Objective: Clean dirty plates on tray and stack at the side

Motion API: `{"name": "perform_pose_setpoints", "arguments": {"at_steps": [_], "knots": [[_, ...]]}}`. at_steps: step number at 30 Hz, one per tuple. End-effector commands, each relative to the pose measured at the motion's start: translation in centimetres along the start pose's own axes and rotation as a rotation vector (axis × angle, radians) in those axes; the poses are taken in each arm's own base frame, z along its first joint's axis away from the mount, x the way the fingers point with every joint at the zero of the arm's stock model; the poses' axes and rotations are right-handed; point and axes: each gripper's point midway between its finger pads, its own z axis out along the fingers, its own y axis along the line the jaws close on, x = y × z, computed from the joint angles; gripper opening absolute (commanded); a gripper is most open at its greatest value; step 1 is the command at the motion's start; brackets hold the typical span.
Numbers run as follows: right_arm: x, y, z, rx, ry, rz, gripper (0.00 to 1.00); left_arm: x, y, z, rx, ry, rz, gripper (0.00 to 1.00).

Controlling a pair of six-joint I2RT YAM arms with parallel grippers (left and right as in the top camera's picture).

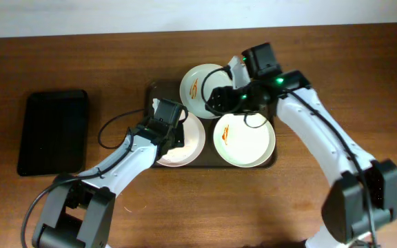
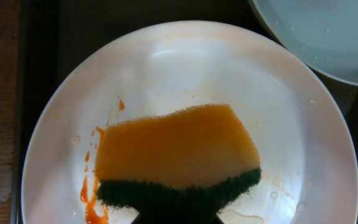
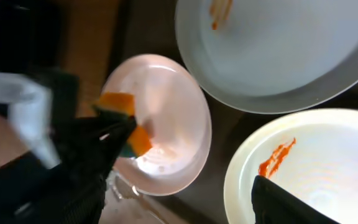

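Note:
The dark brown tray (image 1: 154,89) holds three plates. My left gripper (image 1: 167,128) is shut on an orange sponge with a green scrub pad (image 2: 178,155), pressed flat on the left white plate (image 2: 185,68), beside an orange smear (image 2: 91,186). That plate also shows in the overhead view (image 1: 193,141) and in the right wrist view (image 3: 173,112). The pale grey-green plate (image 1: 250,141) lies on the right, with a smear (image 3: 219,9). The far white plate (image 1: 197,81) has an orange smear (image 3: 276,157). My right gripper (image 1: 220,98) hangs open and empty over that plate's near edge.
A smaller glossy black tray (image 1: 52,131) lies on the wooden table at the left. A black cable (image 1: 112,127) loops from my left arm beside the brown tray. My two arms are close together over the tray.

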Motion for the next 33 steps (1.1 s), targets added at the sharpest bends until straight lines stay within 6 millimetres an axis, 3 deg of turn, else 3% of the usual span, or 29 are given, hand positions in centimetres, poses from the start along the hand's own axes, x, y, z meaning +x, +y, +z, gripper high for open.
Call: {"name": "perform_pose_setpoints", "arguments": {"at_steps": [1, 3, 4, 11, 16, 17, 18, 21, 23, 24, 26, 28, 29, 33], "knots": [[0.9, -0.5, 4.6, 0.044, 0.066, -0.001, 0.76, 0.0, 0.5, -0.2, -0.024, -0.013, -0.047, 0.0], [1.3, -1.3, 6.4, 0.051, 0.093, 0.004, 0.49, 0.3, 1.4, -0.1, -0.065, -0.019, -0.09, 0.0], [1.6, -1.4, 7.4, 0.052, 0.109, -0.031, 0.46, 0.2, 1.4, -0.1, -0.064, -0.019, -0.09, 0.0], [3.1, -3.1, 11.3, 0.2, 0.136, -0.085, 0.46, -0.1, 1.2, -0.1, -0.055, -0.032, -0.092, 0.0], [4.1, -3.7, 12.3, 0.22, 0.16, -0.089, 0.46, -0.1, 1.2, -0.1, -0.055, -0.032, -0.093, 0.0], [4.2, -3.6, 12.5, 0.22, 0.162, -0.093, 0.43, -0.1, 1.2, -0.1, -0.055, -0.032, -0.092, 0.0], [4.5, -3.5, 13.0, 0.219, 0.17, -0.097, 0.33, -0.1, 1.0, 0.0, -0.044, -0.03, -0.093, 0.0], [5.3, -3.3, 14.1, 0.22, 0.193, -0.111, 0.33, -0.3, 0.4, 0.0, -0.016, -0.033, -0.095, 0.0], [5.5, -3.4, 14.0, 0.223, 0.199, -0.108, 0.24, -0.5, -1.0, -0.1, 0.063, -0.03, -0.098, 0.0], [5.6, -3.4, 14.0, 0.225, 0.203, -0.107, 0.16, -0.6, -1.4, -0.1, 0.084, -0.033, -0.099, 0.04], [5.6, -3.4, 14.0, 0.225, 0.206, -0.106, 0.15, -0.6, -1.4, -0.1, 0.085, -0.033, -0.099, 0.17], [5.6, -3.4, 14.0, 0.225, 0.206, -0.106, 0.15, -0.6, -1.4, -0.1, 0.083, -0.031, -0.099, 0.19], [5.6, -3.4, 14.0, 0.225, 0.206, -0.106, 0.15, -0.4, -1.3, 0.1, 0.081, -0.027, -0.098, 0.3], [5.6, -3.5, 13.9, 0.225, 0.205, -0.104, 0.16, -0.1, -1.2, 0.2, 0.073, -0.013, -0.096, 0.32]]}}
